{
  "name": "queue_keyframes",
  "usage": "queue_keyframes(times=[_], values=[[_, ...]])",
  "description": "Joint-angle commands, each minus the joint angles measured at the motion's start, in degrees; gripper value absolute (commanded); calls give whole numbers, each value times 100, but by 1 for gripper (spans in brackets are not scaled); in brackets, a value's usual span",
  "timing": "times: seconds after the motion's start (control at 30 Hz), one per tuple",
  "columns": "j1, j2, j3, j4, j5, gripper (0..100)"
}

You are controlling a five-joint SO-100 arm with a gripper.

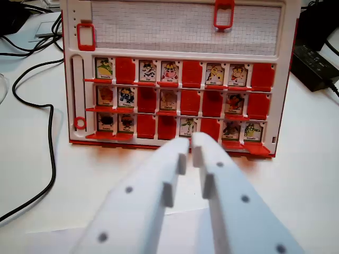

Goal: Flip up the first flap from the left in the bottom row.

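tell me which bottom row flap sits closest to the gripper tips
The cow-picture flap, fifth from the wrist view's left in the bottom row, sits just above the gripper. The other picture flaps lie further out to either side.

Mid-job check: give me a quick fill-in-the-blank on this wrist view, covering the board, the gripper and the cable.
1. The red and white plastic flap-board game has ___ rows of picture flaps.
2. The white plastic gripper points at the board's ___ row.
3. The jaws stand nearly ___, with nothing between them.
4. The thin black cable lies on the white table at the wrist view's ___.

Missing words: three; bottom; shut; left
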Motion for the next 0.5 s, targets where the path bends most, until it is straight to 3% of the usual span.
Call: queue_keyframes(times=[0.0, 0.47], values=[[-88, 0, -272, -149, -26, 0], [-167, 0, 88, -132, -35, 0]])
